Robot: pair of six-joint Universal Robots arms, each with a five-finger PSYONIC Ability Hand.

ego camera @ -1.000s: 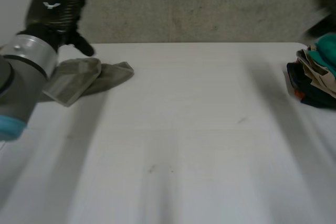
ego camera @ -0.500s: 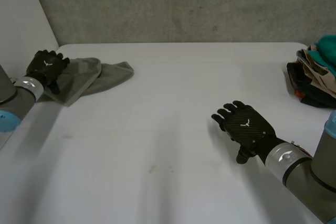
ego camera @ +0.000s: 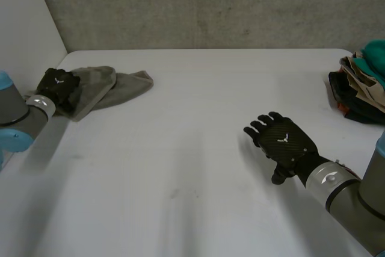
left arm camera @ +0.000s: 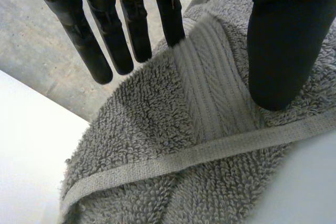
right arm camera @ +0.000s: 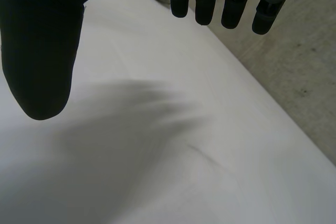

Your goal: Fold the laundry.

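1. Head view, nearest: my right hand hovers spread over the bare surface, holding nothing, presumably on standby.
2. Farther, left side: my left hand rests on the near end of the grey towel, fingers partly curled, thumb apart, nothing pinched; likely placed to grasp it.
3. Farthest, right edge: laundry pile, already folded.

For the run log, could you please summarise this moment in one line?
left hand: open over grey towel | right hand: open, empty
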